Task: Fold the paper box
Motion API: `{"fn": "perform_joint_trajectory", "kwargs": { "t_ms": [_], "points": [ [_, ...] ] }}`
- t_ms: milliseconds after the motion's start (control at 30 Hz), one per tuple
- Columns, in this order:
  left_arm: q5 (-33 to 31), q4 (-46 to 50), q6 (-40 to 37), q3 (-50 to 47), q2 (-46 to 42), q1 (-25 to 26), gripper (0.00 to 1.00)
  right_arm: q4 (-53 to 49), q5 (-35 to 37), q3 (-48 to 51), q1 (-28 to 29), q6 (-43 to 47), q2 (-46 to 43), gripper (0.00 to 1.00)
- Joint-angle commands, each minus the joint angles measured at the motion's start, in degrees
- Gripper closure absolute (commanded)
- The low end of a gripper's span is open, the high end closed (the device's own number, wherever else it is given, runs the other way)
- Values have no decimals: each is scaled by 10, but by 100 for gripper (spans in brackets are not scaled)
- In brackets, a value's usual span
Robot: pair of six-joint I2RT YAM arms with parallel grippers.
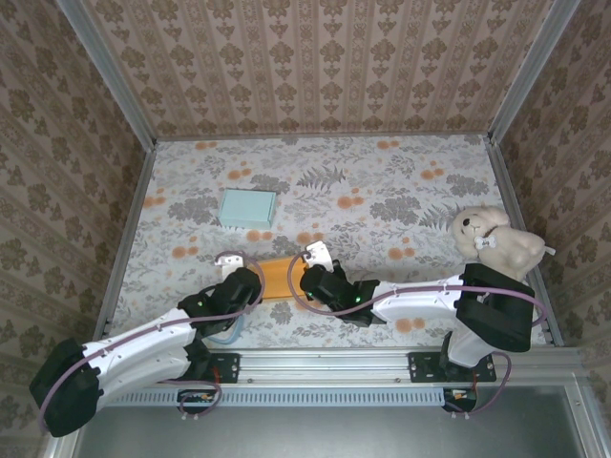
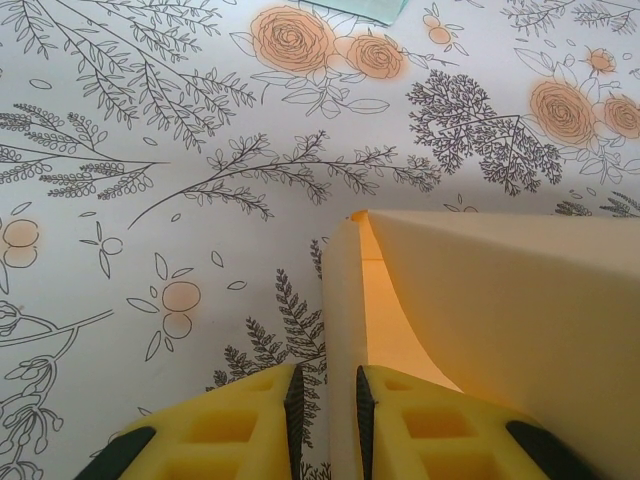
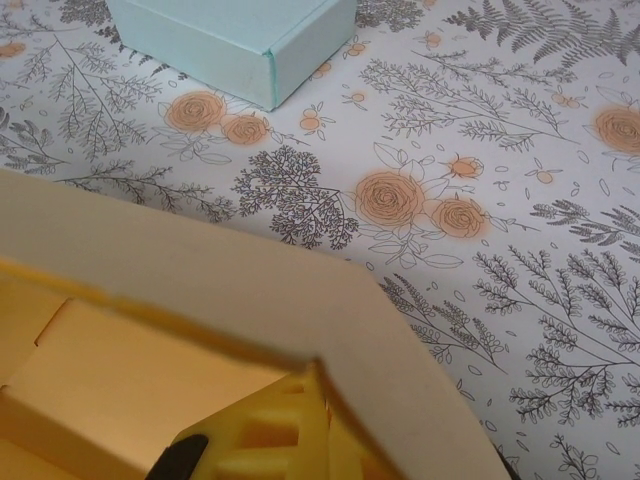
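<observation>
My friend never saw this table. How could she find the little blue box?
Start at the flowery table. Look left of middle, just beyond the orange paper box at the near side. The blue box lies alone there: flat, closed and pale blue-green, unlike the orange one or the teddy bear far right.

Top camera overhead, facing down; wrist cameras close, low, sharing orange box (image 2: 500,300).

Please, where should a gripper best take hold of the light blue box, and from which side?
Probably from above, jaws across the narrower width of the light blue box: it lies flat and closed, its side walls free all around.
</observation>
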State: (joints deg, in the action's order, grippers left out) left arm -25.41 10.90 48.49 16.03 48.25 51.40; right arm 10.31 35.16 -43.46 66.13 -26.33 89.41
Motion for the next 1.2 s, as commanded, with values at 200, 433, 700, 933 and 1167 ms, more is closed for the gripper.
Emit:
{"fn": "perform_joint_trajectory", "kwargs": {
  "t_ms": [200, 433, 700, 933, 1167],
  "points": [
    [18, -23, 6, -8, 6, 9, 77, 30, -74, -37, 45, -22, 29, 99],
    [18, -25, 6, -8, 6, 9, 77, 26, -73, -49, 54, -21, 33, 99],
    [18, -22, 7, -9, 1, 10, 77, 18, -55, -53, 59, -22, 45, 99],
    [15, 10, 4, -4, -29, 12, 77, 1, 15, -33, 60, -27, 58, 99],
    [17, 42, -3, 2, -71, 17, 76, -23, 77, -37, 60, -28, 62, 98]
  ]
}}
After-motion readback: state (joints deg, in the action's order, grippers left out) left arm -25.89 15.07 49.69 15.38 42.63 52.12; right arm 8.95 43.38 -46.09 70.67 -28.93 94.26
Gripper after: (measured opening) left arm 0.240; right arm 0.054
